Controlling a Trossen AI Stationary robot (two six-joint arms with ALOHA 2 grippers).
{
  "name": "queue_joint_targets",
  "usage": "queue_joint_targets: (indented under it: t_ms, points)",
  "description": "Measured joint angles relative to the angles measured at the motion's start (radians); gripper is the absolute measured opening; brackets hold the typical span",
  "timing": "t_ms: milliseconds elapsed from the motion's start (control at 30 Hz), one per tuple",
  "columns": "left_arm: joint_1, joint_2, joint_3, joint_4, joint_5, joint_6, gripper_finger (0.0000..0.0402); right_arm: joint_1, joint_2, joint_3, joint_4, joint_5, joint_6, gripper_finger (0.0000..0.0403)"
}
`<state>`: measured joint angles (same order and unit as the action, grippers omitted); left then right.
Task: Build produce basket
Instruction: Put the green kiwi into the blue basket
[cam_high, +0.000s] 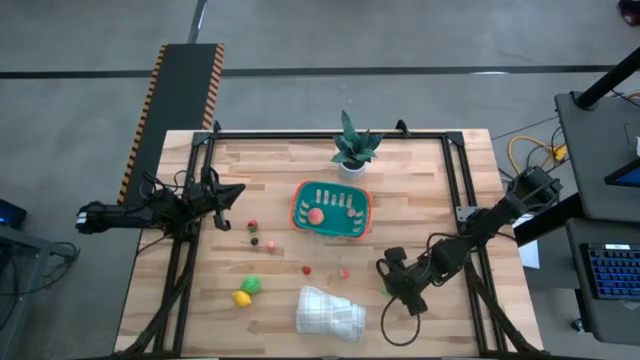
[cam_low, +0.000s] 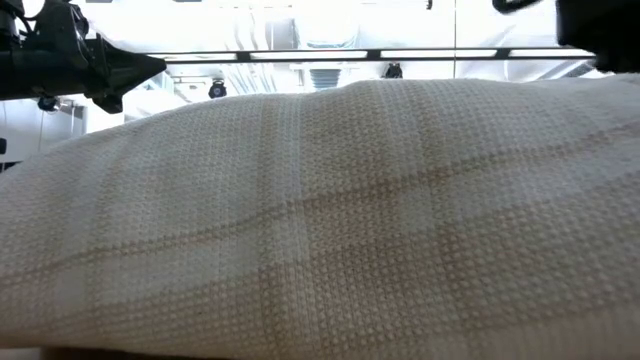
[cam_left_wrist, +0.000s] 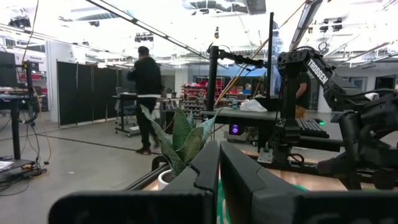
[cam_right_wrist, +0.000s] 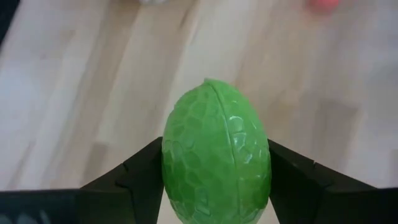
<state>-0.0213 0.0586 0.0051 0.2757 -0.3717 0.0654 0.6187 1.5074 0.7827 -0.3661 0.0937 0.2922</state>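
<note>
the right gripper is sitting low over the front right part of the pale wooden butcher-block table, its jaws clamped on a bumpy, egg-shaped green plastic fruit whose scaled skin is catching the light. judging by that hold, the step in hand looks like the pick of this piece; the next move is calling for a lift and a carry toward the small teal slotted plastic basket with the orange rim, which is standing near the table's middle, just in front of the spiky green potted plant. a pink round piece is already lying inside it. more green and yellow pieces and tiny red berries are waiting on the wood (the folded white waffle-weave cloth is lying at the front edge). the left gripper is waiting at the left edge, jaws nearly together, holding nothing.
</note>
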Motion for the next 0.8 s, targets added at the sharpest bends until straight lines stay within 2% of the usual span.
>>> queue_joint_targets:
  t_ms: [133, 333, 567, 800]
  points:
    - [0.000, 0.000, 0.000, 0.000, 0.000, -0.003, 0.0000, -0.024, 0.000, 0.039, -0.011, 0.090, -0.060, 0.0224]
    - [0.000, 0.000, 0.000, 0.000, 0.000, -0.006, 0.0000, -0.109, -0.001, 0.179, -0.094, 0.102, -0.137, 0.0224]
    - [0.000, 0.000, 0.000, 0.001, 0.000, -0.006, 0.0000, -0.229, -0.001, 0.312, -0.087, 0.220, -0.212, 0.0224]
    - [0.000, -0.001, 0.000, 0.004, 0.000, -0.006, 0.0000, -0.347, -0.001, 0.400, -0.086, 0.223, -0.243, 0.0224]
